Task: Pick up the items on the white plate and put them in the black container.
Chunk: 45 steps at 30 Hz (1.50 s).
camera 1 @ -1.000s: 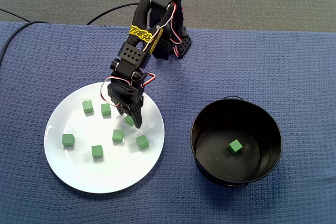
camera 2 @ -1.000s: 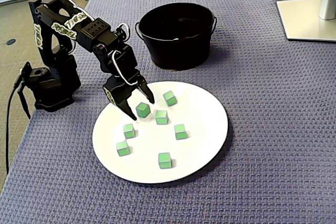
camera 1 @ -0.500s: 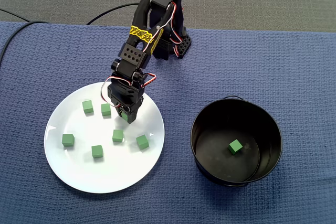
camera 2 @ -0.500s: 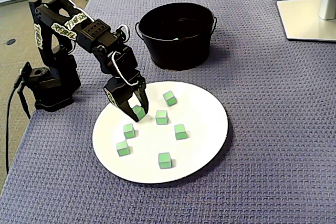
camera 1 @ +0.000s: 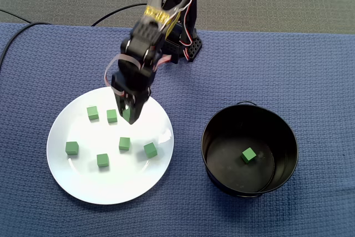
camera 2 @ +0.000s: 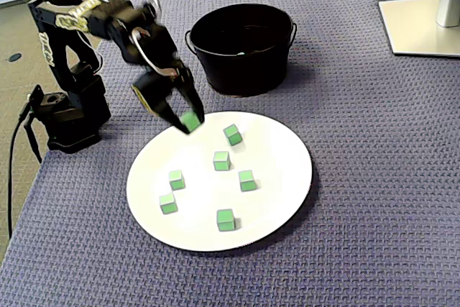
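A fixed view from above: gripper [camera 1: 127,112] clamped on a green cube [camera 1: 127,116] above the white plate [camera 1: 77,184] — six other cubes [camera 1: 102,160] lie there. A fixed view from the side: black container [camera 2: 241,70] near; a shallow pinch may drop the cube short.

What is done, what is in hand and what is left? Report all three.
Done: one green cube lies in the black container. In hand: the tool is shut on the held cube, which appears raised off the white plate. Left: that one needs carrying over and dropping in, then the six cubes lying on the plate have to follow.
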Each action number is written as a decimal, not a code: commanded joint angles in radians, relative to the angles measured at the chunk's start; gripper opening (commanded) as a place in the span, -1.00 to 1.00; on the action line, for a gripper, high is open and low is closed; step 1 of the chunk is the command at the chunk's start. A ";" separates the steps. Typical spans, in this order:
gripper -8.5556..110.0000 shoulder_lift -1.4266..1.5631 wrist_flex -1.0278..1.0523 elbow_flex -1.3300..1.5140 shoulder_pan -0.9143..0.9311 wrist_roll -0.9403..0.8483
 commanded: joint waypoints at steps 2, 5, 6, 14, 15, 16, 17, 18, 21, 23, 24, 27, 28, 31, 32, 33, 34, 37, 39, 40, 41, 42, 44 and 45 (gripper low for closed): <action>-0.86 0.302 0.041 -0.156 -0.107 0.058; -0.86 0.428 0.041 -0.250 -0.219 0.086; -0.86 0.465 0.031 -0.275 -0.268 0.086; -0.86 0.515 -0.379 -0.241 -0.638 -0.014; -0.86 0.502 -0.431 -0.198 -0.687 -0.066; -0.86 0.485 -0.488 -0.153 -0.735 -0.095; -0.86 0.460 -0.545 -0.109 -0.778 -0.123; -0.86 0.433 -0.600 -0.055 -0.807 -0.146; -0.86 0.345 -0.687 0.091 -0.867 -0.149; -0.86 0.299 -0.770 0.207 -0.888 -0.156; -0.86 0.275 -0.811 0.259 -0.891 -0.161; -0.86 0.202 -0.940 0.411 -0.896 -0.158; -0.86 0.183 -1.017 0.469 -0.899 -0.161; -0.86 0.126 -1.138 0.575 -0.911 -0.163; -0.86 0.107 -1.166 0.592 -0.911 -0.150; -0.86 0.091 -1.172 0.595 -0.908 -0.130; -0.86 0.078 -1.172 0.592 -0.902 -0.104; -0.82 0.067 -1.172 0.591 -0.896 -0.072; -0.67 0.069 -1.203 0.601 -0.893 -0.044; -0.59 0.074 -1.230 0.609 -0.890 -0.034; -0.53 0.083 -1.250 0.614 -0.885 -0.034; -0.50 0.095 -1.261 0.615 -0.881 -0.040; -0.46 0.126 -1.253 0.595 -0.865 -0.067; -0.45 0.143 -1.238 0.578 -0.853 -0.083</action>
